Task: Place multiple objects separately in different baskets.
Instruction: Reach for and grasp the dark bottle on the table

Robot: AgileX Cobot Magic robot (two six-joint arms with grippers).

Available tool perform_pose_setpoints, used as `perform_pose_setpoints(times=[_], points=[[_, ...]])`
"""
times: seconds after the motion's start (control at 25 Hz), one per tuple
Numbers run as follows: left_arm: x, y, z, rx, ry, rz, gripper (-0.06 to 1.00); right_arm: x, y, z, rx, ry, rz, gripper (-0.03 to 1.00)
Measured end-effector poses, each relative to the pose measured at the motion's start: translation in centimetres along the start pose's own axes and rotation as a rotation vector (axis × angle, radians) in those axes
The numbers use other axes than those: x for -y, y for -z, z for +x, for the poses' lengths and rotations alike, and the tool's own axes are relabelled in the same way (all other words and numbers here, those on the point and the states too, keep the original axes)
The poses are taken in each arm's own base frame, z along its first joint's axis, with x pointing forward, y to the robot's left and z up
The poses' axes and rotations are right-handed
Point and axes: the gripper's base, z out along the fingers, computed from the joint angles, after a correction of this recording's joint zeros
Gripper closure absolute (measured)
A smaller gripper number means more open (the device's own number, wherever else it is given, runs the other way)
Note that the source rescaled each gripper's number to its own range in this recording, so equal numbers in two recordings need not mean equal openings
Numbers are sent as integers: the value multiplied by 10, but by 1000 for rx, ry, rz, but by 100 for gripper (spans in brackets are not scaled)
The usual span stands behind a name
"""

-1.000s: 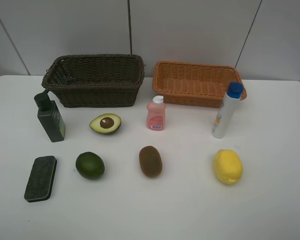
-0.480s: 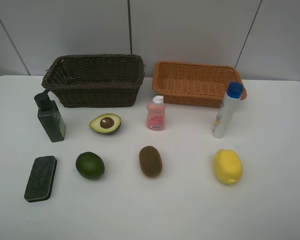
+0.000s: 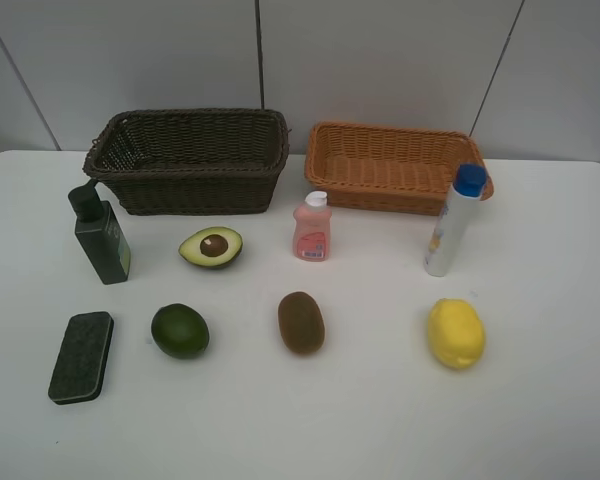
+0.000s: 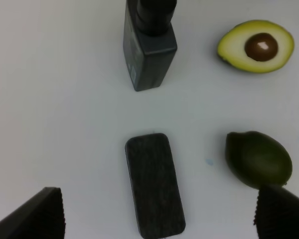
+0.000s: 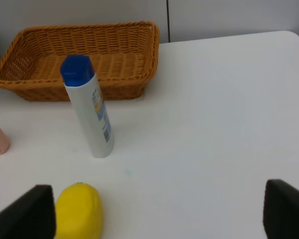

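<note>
**Nothing gripped, nothing sorted yet**

The left hand (image 4: 158, 214) has its fingers wide apart and holds nothing. In its wrist view the eraser (image 4: 154, 184) lies flat between them. Past the eraser the pump bottle (image 4: 148, 50) stands upright, with the avocado (image 4: 259, 158) and half avocado (image 4: 255, 46) to the side. The right hand (image 5: 157, 211) is also spread and holds nothing. The lemon (image 5: 78, 211) is near one finger, the upright tube (image 5: 89, 112) is beyond it, and the tan basket (image 5: 129, 84) is behind. The pink bottle (image 3: 312, 228) and kiwi (image 3: 301, 322) sit mid-surface (image 3: 380, 420). The dark basket (image 3: 195, 192) stands beside the tan one.
</note>
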Motion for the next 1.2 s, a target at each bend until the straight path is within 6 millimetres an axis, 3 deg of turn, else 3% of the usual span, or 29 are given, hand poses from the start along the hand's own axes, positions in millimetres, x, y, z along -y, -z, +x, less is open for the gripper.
perform_pose_setpoints(times=[0.24,0.44,0.64,0.76,1.04,1.2], points=[[-4,-73,-78,-262,100,-23,-6,0,0,0,0,0,0,-3],[-1,-127,-121,-375,104,-26,-6,0,0,0,0,0,0,-3],[16,-174,-137,-482,58,-50,-6,0,0,0,0,0,0,-3],[21,-191,-139,-525,48,-94,-6,0,0,0,0,0,0,-3],[19,-202,-140,-546,55,-122,-6,0,0,0,0,0,0,-3],[16,-221,-132,-605,64,-130,-6,0,0,0,0,0,0,-3]])
